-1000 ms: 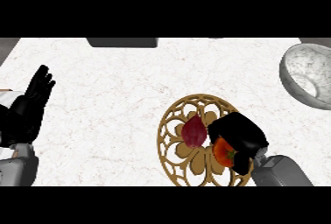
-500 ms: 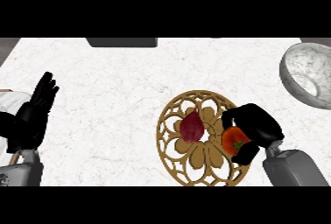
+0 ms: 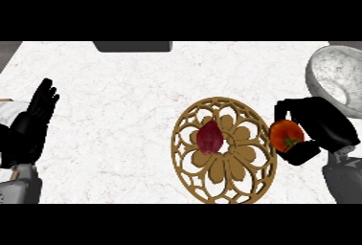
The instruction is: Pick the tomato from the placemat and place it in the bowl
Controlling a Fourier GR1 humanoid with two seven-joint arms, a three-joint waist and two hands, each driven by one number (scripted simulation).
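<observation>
A red-orange tomato (image 3: 286,135) with a green stem sits in my right hand (image 3: 322,125), whose fingers and thumb curl round it. The hand holds it just past the right edge of the round tan lattice placemat (image 3: 225,177). A marbled grey bowl (image 3: 339,76) stands at the far right, a little beyond the hand. My left hand (image 3: 32,122) rests open at the left edge, fingers up.
A dark red oval object (image 3: 209,137) lies near the middle of the placemat. A dark grey block (image 3: 132,46) sits at the counter's far edge. White marble counter stretches between the left hand and the placemat.
My right hand has carried the tomato off the placemat and to the right, toward the bowl. The left hand has barely shifted.
</observation>
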